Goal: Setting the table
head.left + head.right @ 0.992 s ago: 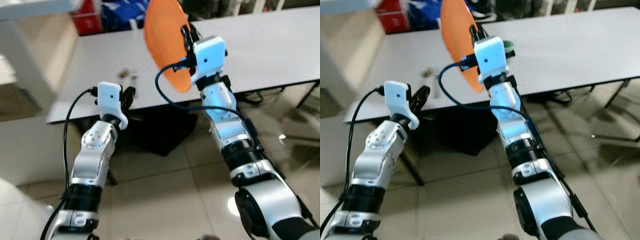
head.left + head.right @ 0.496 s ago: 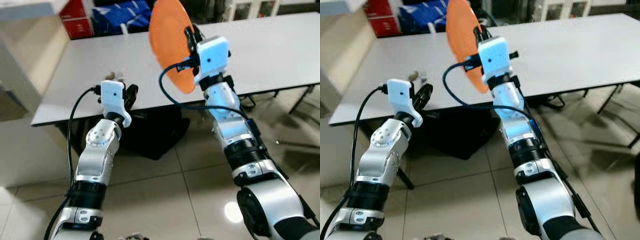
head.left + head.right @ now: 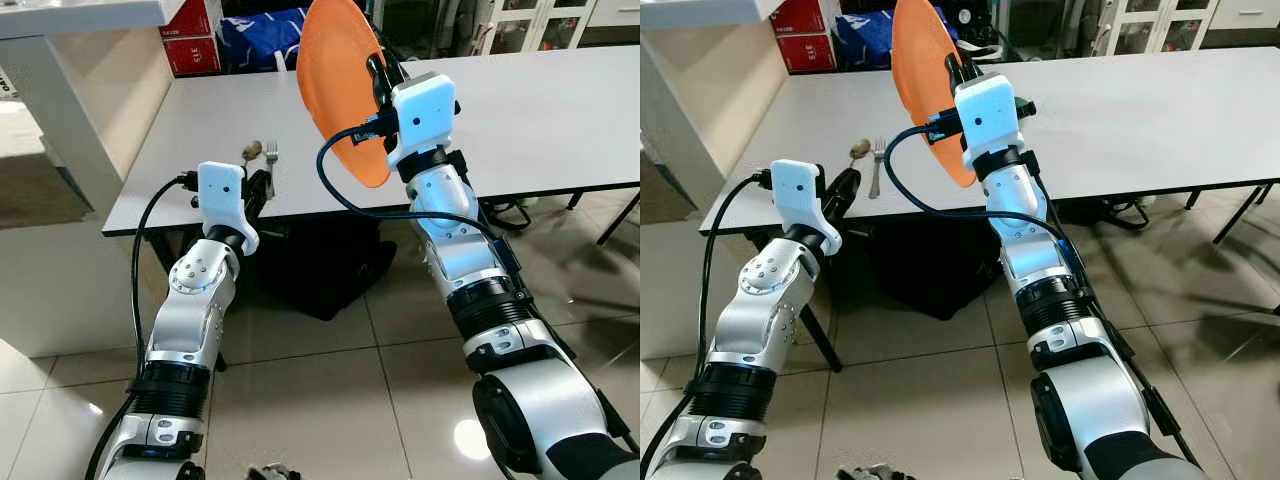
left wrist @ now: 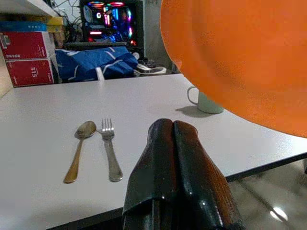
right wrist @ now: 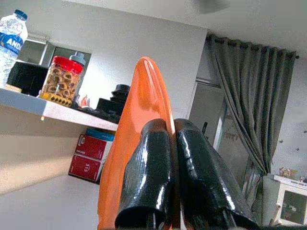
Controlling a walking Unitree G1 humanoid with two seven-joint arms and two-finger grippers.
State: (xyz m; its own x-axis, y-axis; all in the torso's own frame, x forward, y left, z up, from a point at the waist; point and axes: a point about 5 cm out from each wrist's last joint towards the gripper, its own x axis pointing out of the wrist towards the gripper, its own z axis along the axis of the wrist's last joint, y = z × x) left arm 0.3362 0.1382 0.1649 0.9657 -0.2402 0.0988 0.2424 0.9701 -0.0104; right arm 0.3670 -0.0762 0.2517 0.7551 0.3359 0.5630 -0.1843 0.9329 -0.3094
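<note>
My right gripper (image 3: 378,78) is shut on the rim of an orange plate (image 3: 338,85), held up on edge above the near side of the grey table (image 3: 520,110). The plate (image 5: 139,158) stands between its two fingers in the right wrist view. My left gripper (image 3: 258,190) is shut and empty, level with the table's front edge. Just beyond it a spoon (image 4: 79,149) and a fork (image 4: 110,148) lie side by side on the tabletop. A pale green mug (image 4: 205,102) stands farther back, partly behind the plate.
A white counter (image 3: 70,60) rises to the left of the table. Red boxes (image 4: 29,57) and a blue bag (image 4: 96,63) sit behind the table. A black bag (image 3: 320,265) lies on the tiled floor under it. Table legs (image 3: 618,215) stand at the right.
The camera has shifted and the picture has sharpened, so the spoon and fork now show plainly. Both arms keep their pose, with the plate still held up.
</note>
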